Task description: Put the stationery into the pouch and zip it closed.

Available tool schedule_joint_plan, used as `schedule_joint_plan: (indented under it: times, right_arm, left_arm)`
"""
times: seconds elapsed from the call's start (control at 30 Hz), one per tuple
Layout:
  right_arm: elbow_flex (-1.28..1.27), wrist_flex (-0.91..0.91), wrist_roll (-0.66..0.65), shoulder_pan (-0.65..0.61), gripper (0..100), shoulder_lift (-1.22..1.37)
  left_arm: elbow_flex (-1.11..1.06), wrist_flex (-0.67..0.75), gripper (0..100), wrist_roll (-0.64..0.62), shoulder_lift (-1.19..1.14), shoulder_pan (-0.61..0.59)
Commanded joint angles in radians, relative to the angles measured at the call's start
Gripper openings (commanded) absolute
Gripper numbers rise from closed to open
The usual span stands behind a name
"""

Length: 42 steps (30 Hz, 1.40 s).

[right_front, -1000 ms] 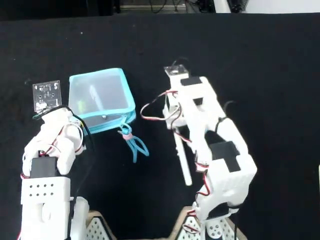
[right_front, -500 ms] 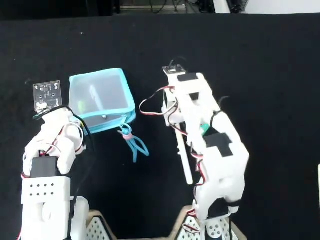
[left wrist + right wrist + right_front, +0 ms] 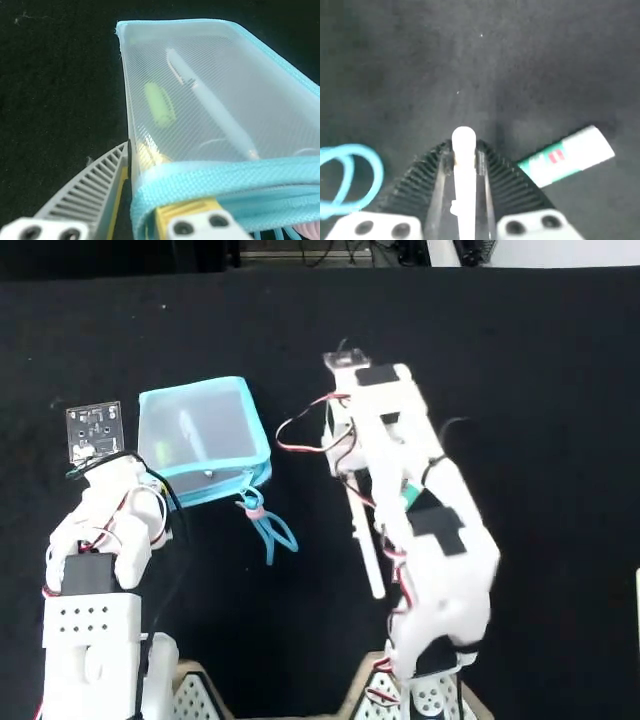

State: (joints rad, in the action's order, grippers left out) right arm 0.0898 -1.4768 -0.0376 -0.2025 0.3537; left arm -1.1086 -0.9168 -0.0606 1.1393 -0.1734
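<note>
Over the last second the right arm has moved only slightly, mostly upward, and its claw is still to the right of the pouch [image 3: 200, 435]. It has carried the white pen [image 3: 365, 545] a little way along the pen's own length but no nearer to the pouch. The right claw [image 3: 464, 150] is narrow and clamped on that pen, whose rounded tip pokes out past the jaws. The pen hangs apart from the pouch, on the side where the blue zip cord [image 3: 268, 530] trails onto the black tabletop [image 3: 540, 390].

The shift has also uncovered a green-and-white tube [image 3: 565, 156], which lies on the tabletop farther from the pouch than the pen.

The left arm has not moved. The left claw [image 3: 158, 490] is pinched on the pouch's near corner, at the teal zip edge, and holds it steady. Through the mesh I can see a pale pen [image 3: 210, 105] and a green item [image 3: 159, 102] already inside.

My reading is that the task is partway done. The white pen has been lifted but not yet turned toward the opening, the tube is still to collect, and the zip comes after that. I cannot tell how far the mouth gapes.
</note>
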Motion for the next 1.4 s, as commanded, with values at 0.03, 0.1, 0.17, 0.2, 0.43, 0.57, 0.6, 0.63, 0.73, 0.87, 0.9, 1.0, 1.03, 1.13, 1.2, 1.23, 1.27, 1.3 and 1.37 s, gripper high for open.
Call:
schedule_joint_plan:
  times: [0.03, 0.1, 0.17, 0.2, 0.43, 0.57, 0.6, 0.63, 0.73, 0.87, 0.9, 1.0, 1.03, 1.13, 1.2, 1.23, 1.27, 1.3, 1.37]
  right_arm:
    - [-0.085, -0.044, -0.011, -0.014, 1.0, -0.317]
    - [-0.165, -0.038, -0.011, -0.014, 1.0, -0.453]
    - [-0.257, -0.011, -0.011, -0.015, 1.0, -0.598]
    - [-0.305, 0.009, -0.011, -0.015, 1.0, -0.673]
    - [-0.619, 0.216, 0.000, -0.017, 1.1, -1.158]
    - [-0.774, 0.348, 0.000, -0.089, 1.1, -1.385]
    - [-0.811, 0.381, 0.000, -0.118, 1.1, -1.437]
    - [-0.842, 0.410, 0.000, -0.149, 1.1, -1.489]
    - [-0.921, 0.473, 0.000, -0.229, 1.1, -1.636]
    - [-0.980, 0.520, -0.006, -0.334, 1.1, -1.811]
    - [-0.992, 0.535, -0.009, -0.361, 1.1, -1.847]
    - [-1.044, 0.621, -0.009, -0.436, 1.1, -1.942]
    - [-1.066, 0.663, -0.009, -0.462, 1.1, -1.968]
    - [-1.148, 0.804, -0.009, -0.548, 1.1, -2.035]
    - [-1.205, 0.887, -0.009, -0.608, 1.1, -2.068]
    - [-1.236, 0.927, -0.009, -0.634, 1.1, -2.080]
    - [-1.270, 0.967, -0.011, -0.654, 1.1, -2.087]
    - [-1.307, 1.010, -0.011, -0.667, 1.1, -2.095]
    - [-1.385, 1.108, -0.044, -0.669, 1.1, -2.101]
  left_arm:
    - [0.007, 0.012, 3, 0.009, -0.009, -0.010]
    - [0.008, 0.012, 3, 0.009, -0.009, -0.010]
    - [0.010, 0.012, 3, 0.009, -0.009, -0.010]
    - [0.012, 0.012, 3, 0.009, -0.009, -0.010]
    - [0.012, 0.012, 3, 0.009, -0.009, -0.010]
    - [0.012, 0.012, 3, 0.009, -0.009, -0.010]
    - [0.012, 0.012, 3, 0.009, -0.009, -0.010]
    - [0.010, 0.012, 3, 0.009, -0.009, -0.010]
    - [0.008, 0.012, 3, 0.009, -0.009, -0.010]
    - [0.007, 0.012, 3, 0.009, -0.009, -0.010]
    - [0.007, 0.014, 3, 0.009, -0.009, -0.010]
    - [0.007, 0.014, 3, 0.009, -0.009, -0.010]
    - [0.007, 0.014, 3, 0.009, -0.009, -0.010]
    - [0.004, 0.029, 3, 0.009, -0.009, -0.010]
    - [-0.008, 0.041, 3, 0.011, -0.009, -0.010]
    - [-0.012, 0.048, 3, 0.011, -0.009, -0.010]
    - [-0.012, 0.048, 3, 0.011, -0.009, -0.010]
    - [-0.012, 0.048, 3, 0.011, -0.009, -0.010]
    - [-0.012, 0.046, 3, 0.011, -0.009, -0.010]
